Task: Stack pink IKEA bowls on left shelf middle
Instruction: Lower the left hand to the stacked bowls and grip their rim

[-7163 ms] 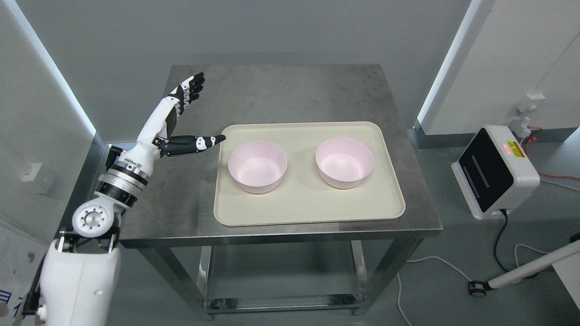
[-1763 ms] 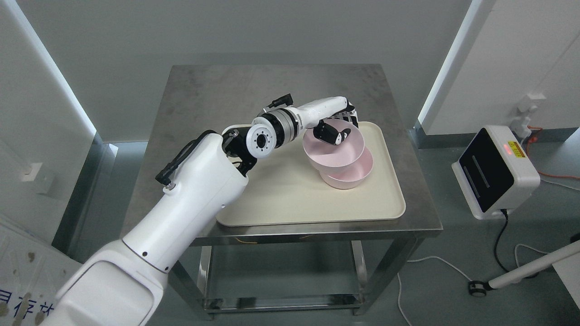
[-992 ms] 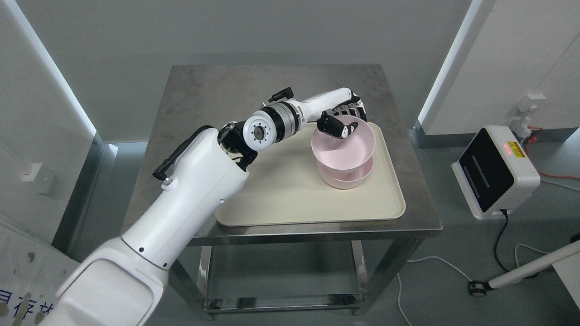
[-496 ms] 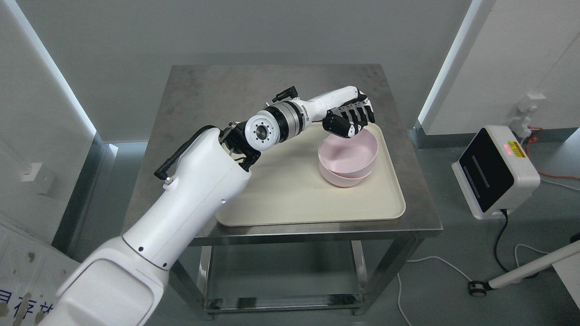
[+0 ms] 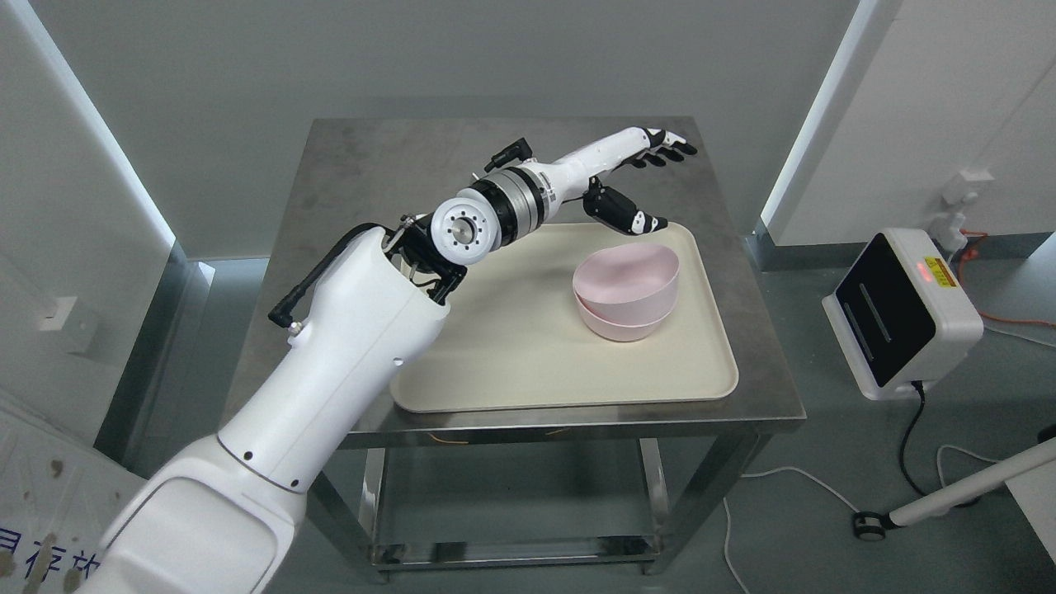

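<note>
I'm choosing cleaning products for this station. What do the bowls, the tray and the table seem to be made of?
Pink bowls: likely matte plastic, with an even colour and soft sheen; glazed ceramic can't be excluded.
Tray: probably cream plastic, smooth with rounded, moulded-looking corners.
Table: looks like stainless steel, a dull grey brushed top with smudges and shiny metal legs.

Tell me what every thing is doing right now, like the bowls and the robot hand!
Top pink bowl: nested in the other bowl, tilted, nobody holding it.
Bottom pink bowl: upright on the tray, holding the top bowl.
Tray: flat on the metal table.
Left hand: open, fingers spread, above and behind the bowls, holding nothing.
White box: on the floor, red light on.
</note>
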